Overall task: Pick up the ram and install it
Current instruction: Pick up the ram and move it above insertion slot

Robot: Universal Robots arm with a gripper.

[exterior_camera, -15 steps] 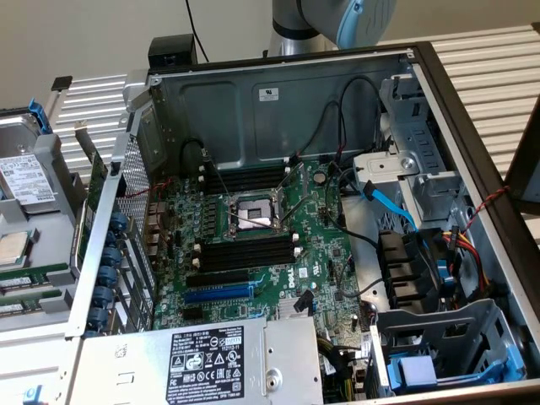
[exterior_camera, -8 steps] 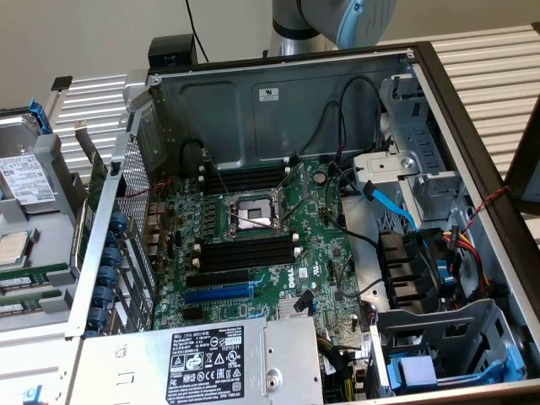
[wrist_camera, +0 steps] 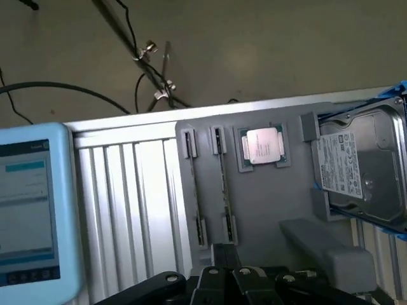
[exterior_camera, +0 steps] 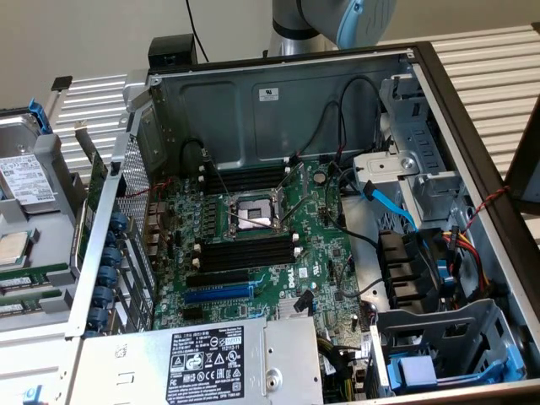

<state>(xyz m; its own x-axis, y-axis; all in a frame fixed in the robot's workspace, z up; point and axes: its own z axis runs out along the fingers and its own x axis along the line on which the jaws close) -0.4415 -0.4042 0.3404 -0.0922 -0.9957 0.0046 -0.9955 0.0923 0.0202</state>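
Arm (exterior_camera: 297, 18) in the exterior view: round silver-grey joint housing, light-blue end cap (exterior_camera: 364, 15), darker ring seam on the tube below it. Claw (wrist_camera: 226, 257) in the wrist view: all black, blocky centre piece with rounded link arms either side, small bright screw heads (wrist_camera: 212, 272) across the body.
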